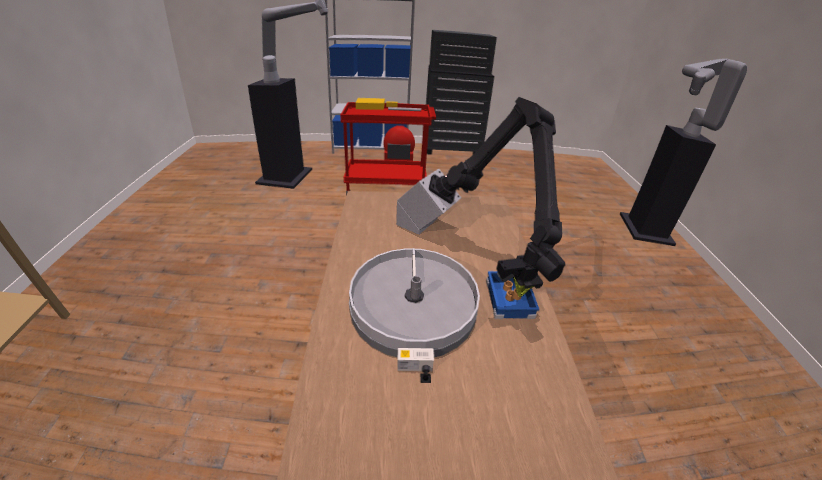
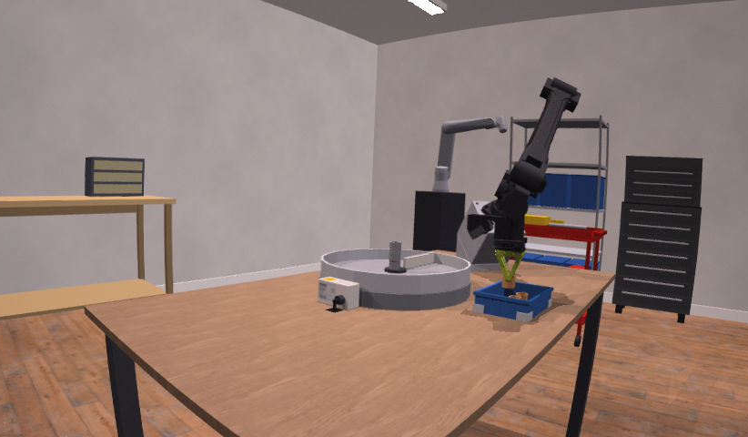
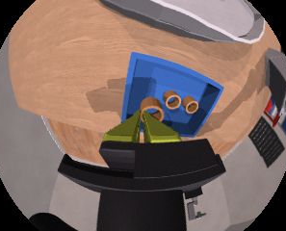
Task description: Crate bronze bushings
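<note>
Leftmost, turning table (image 1: 376,309) (image 2: 367,284): no bronze recognisable on the visible surface; risk of counting the job done too soon, from a near inner side partly masked by the wall in the exterior view.
Grey post (image 1: 415,287) (image 2: 394,254): upright at the middle of the turning table; too small to tell plain spindle from stacked steel bushings. Pale bar (image 1: 413,262) (image 2: 419,260): beyond the post, purpose unclear.
Crate (image 1: 513,315) (image 2: 502,309) (image 3: 176,61): just right of the turning table; likely to shift if clipped on the way in or out. Part of the near inside masked by fingers in the wrist view.
Loose bushings (image 1: 510,296) (image 2: 522,296) (image 3: 167,98): two bronze, close together inside; liable to be knocked or rolled by a low sideways drift.
Held bushing (image 1: 517,295) (image 2: 508,283) (image 3: 151,101): bronze, hanging over the crate at rim height; could tip, bounce or lodge against a wall if freed too high or too near the edge. Underside clearance unreadable.
Gripper (image 1: 519,290) (image 2: 508,279) (image 3: 142,113): yellow tips pinching the held bushing; might drag it back up if raised before fully parting. Exact contact unclear, whether across the body or on the wall.
</note>
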Motion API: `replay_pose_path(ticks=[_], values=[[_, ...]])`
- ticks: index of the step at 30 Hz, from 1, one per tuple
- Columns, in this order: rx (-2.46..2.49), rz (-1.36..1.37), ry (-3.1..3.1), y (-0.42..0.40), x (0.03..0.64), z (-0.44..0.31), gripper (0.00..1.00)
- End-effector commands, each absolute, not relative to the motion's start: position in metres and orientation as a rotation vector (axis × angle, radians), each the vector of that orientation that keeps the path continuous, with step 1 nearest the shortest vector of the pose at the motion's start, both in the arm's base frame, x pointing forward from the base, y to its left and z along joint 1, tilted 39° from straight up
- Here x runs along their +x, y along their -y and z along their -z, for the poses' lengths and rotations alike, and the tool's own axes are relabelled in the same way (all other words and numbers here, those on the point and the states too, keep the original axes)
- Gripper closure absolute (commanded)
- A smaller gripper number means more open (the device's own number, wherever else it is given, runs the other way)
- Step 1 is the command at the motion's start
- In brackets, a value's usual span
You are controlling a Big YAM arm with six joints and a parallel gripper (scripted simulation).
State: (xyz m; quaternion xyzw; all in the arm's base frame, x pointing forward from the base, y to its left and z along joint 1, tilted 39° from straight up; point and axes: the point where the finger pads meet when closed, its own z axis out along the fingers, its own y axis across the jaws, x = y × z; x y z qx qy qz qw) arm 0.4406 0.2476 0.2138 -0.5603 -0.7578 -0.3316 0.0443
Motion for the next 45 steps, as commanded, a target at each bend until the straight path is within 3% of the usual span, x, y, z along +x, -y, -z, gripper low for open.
replay_pose_path(ticks=[1,45], values=[[-1.715,1.042,2.308,-0.259,0.448,-0.215,1.0],[-1.717,1.091,2.313,-0.254,0.45,-0.231,1.0]])
